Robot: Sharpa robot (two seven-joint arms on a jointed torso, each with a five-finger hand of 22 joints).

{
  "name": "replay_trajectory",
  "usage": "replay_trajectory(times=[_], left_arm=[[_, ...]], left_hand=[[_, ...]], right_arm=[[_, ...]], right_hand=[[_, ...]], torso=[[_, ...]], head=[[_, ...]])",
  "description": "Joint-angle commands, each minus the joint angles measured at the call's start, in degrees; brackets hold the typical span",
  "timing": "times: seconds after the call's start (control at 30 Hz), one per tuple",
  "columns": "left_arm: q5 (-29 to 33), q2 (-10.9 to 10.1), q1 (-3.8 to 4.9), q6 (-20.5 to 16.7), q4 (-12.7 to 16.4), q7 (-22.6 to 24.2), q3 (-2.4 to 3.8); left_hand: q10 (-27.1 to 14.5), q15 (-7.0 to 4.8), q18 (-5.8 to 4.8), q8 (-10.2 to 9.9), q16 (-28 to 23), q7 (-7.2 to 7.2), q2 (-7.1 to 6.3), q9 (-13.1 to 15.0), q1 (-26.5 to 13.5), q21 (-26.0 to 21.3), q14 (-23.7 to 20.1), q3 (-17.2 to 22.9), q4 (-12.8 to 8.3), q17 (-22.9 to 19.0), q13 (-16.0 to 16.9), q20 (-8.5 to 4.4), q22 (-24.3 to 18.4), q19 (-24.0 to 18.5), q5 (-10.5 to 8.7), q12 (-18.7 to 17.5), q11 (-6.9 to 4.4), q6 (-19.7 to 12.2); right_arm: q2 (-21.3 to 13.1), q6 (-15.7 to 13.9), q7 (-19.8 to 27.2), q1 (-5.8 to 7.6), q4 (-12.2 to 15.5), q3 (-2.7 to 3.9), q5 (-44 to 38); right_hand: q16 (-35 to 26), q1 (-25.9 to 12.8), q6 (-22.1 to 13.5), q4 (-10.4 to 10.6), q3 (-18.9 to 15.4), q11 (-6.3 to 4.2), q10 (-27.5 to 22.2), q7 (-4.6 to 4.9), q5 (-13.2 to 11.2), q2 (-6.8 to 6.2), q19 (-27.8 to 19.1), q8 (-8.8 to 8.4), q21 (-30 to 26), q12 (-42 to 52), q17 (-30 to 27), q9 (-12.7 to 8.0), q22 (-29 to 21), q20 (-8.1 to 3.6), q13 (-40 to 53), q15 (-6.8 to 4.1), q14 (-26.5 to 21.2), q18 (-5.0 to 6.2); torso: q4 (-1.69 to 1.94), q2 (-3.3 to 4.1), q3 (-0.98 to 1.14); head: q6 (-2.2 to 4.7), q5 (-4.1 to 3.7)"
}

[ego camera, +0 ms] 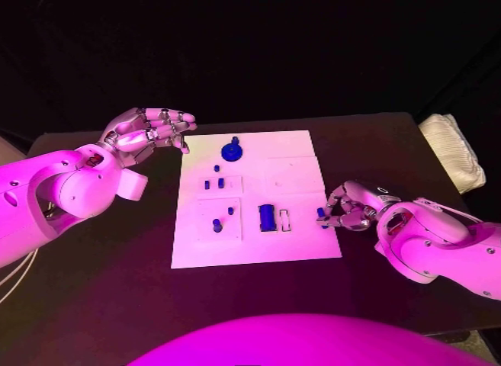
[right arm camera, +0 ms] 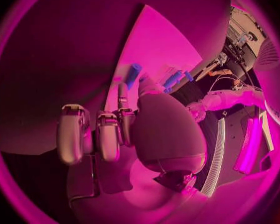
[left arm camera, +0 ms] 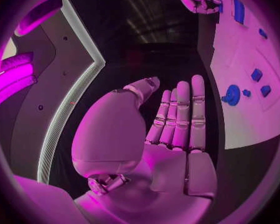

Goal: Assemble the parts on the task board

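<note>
Right silver hand (ego camera: pixel 347 207): at the near right edge of the white rectangular task board (ego camera: pixel 305 248), fingers curled in around a small blue part (ego camera: pixel 322 216) at that edge. The fingers cover most of this part; whether it is truly pinched cannot be told from the head view. In the right wrist view the fingers (right arm camera: pixel 106 134) bend inward, with a blue piece (right arm camera: pixel 133 74) just past the fingertips.

Task board: flat on the black table (ego camera: pixel 118 290), middle of the scene, with faint square outlines.

Near row of the board: a small blue peg (ego camera: pixel 217 225) at left, a larger blue rectangular block (ego camera: pixel 268 217) in the middle, beside a narrow white slot.

Middle row: two small blue pieces (ego camera: pixel 214 184) side by side, shapes too small to make out.

Far row: a round blue disc with a knob (ego camera: pixel 232 151), and a tiny blue piece (ego camera: pixel 217 168) just nearer.

Left silver hand (ego camera: pixel 151 130): off the far left corner of the board, raised, holding nothing, fingers loosely bent. In the left wrist view its fingers (left arm camera: pixel 180 114) lie straight, side by side.

Folded white cloth (ego camera: pixel 454 149): far right table edge, wholly in view.
</note>
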Motion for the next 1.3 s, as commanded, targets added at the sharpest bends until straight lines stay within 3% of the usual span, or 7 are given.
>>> replay_trajectory(times=[0.03, 0.4, 0.53, 0.57, 0.63, 0.97, 1.3], left_arm=[[0.2, 0.0, 0.01, 1.1, 0.1, 0.3, 0.03], [0.2, -0.2, 0.01, 1.1, 0.2, 0.3, 0.02], [0.2, -0.2, 0.01, 1.1, 0.2, 0.3, 0.02], [0.2, -0.2, 0.01, 1.1, 0.2, 0.3, 0.02], [0.2, -0.2, 0.01, 1.1, 0.2, 0.3, 0.02], [0.2, -0.3, 0.01, 1.0, 0.2, 0.3, 0.02], [0.2, -0.4, 0.01, 0.9, 0.2, 0.3, 0.02]], left_hand=[[-0.4, 0.0, 0.79, 0.2, -0.4, 0.1, 0.56, 0.0, 0.2, -0.2, -0.6, 0.0, 0.2, -0.1, 0.0, 0.15, -0.1, -0.2, 0.29, -0.2, -0.11, 0.3], [-0.4, 0.0, 0.79, 0.2, -0.4, 0.1, 0.56, 0.0, 0.2, -0.2, -0.6, 0.0, 0.2, -0.1, 0.0, 0.15, -0.1, -0.2, 0.29, -0.2, -0.11, 0.3], [-0.4, 0.0, 0.79, 0.2, -0.4, 0.1, 0.56, 0.0, 0.2, -0.2, -0.6, 0.0, 0.2, -0.1, 0.0, 0.15, -0.1, -0.2, 0.29, -0.2, -0.11, 0.3], [-0.4, 0.0, 0.79, 0.2, -0.4, 0.1, 0.56, 0.0, 0.2, -0.2, -0.6, 0.0, 0.2, -0.1, 0.0, 0.15, -0.1, -0.2, 0.29, -0.2, -0.11, 0.3], [-0.4, 0.0, 0.79, 0.2, -0.4, 0.1, 0.56, 0.0, 0.2, -0.2, -0.6, 0.0, 0.2, -0.1, 0.0, 0.15, -0.1, -0.2, 0.29, -0.2, -0.11, 0.3], [-0.4, 0.0, 0.79, 0.2, -0.4, 0.1, 0.56, 0.0, 0.2, -0.2, -0.6, 0.0, 0.2, -0.1, 0.0, 0.15, -0.1, -0.2, 0.29, -0.2, -0.11, 0.3], [-0.4, 0.0, 0.79, 0.2, -0.4, 0.1, 0.56, 0.0, 0.2, -0.2, -0.6, 0.0, 0.2, -0.1, 0.0, 0.15, -0.1, -0.2, 0.29, -0.2, -0.11, 0.3]], right_arm=[[0.6, 1.8, -1.0, -0.38, -0.6, 0.0, -1.7], [2.1, 3.6, -2.5, -1.6, -2.0, 0.0, -4.4], [2.6, 3.9, -2.9, -1.96, -2.2, 0.0, -5.4], [2.7, 3.9, -3.0, -2.02, -2.2, 0.0, -5.5], [2.8, 3.7, -3.2, -2.1, -2.2, 0.0, -5.8], [2.7, -0.1, -2.8, -2.2, -0.6, 0.04, -4.8], [2.1, -3.7, -1.2, 0.36, 2.8, 0.18, 0.2]], right_hand=[[-0.3, 0.3, 0.3, -0.1, 0.6, 0.41, 2.6, -0.06, 0.4, -0.45, 3.0, -0.08, -0.1, -0.2, 13.6, 0.0, 8.5, 0.34, 10.2, 0.44, 5.5, -0.18], [-0.3, 6.5, 1.1, -0.4, 4.4, 0.13, 2.6, -0.35, -1.1, -1.19, 3.1, -0.68, -0.1, -0.2, 13.7, -0.4, 8.7, 0.21, 10.4, 0.2, 5.5, -0.2], [-0.3, 9.4, 1.5, -0.5, 8.1, -0.01, 2.6, -0.47, 0.5, -1.56, 3.1, -1.29, -0.1, -0.3, 13.7, -0.8, 8.7, 0.06, 10.4, 0.07, 5.5, -0.21], [-0.3, 10.3, 1.8, -0.5, 9.9, -0.06, 2.5, -0.52, 2.6, -1.71, 3.1, -1.54, -0.2, -0.3, 13.7, -0.9, 8.8, -0.02, 10.5, 0.0, 5.5, -0.2], [-0.3, 11.1, 2.1, -0.6, 12.4, -0.17, 2.5, -0.58, 3.9, -2.07, 3.1, -1.77, -0.2, -0.3, 13.7, -1.1, 8.8, -0.08, 10.5, -0.06, 5.5, -0.21], [-0.1, 6.7, 2.5, -1.5, 25.0, -0.46, 3.0, -0.9, 12.8, -6.09, 3.5, -1.0, 0.4, 0.1, 14.1, -0.2, 9.5, -0.32, 10.9, -0.3, 5.6, -0.37], [0.1, 3.2, 2.2, -1.5, 27.3, -0.51, 3.3, -0.99, 13.9, -6.67, 3.7, -0.32, 1.0, 0.6, 14.6, 0.5, 9.9, -0.37, 11.2, -0.36, 5.7, -0.51]], torso=[[0.03, -0.02, -0.01], [-0.09, -0.07, 0.0], [-0.06, -0.05, -0.02], [-0.06, -0.05, -0.01], [-0.07, -0.07, -0.01], [-0.12, -0.11, -0.04], [-0.07, -0.09, -0.06]], head=[[-0.08, 0.11], [-0.08, 0.42], [-0.08, 0.42], [-0.08, 0.4], [-0.08, 0.38], [-0.08, 0.65], [-0.08, 0.53]])
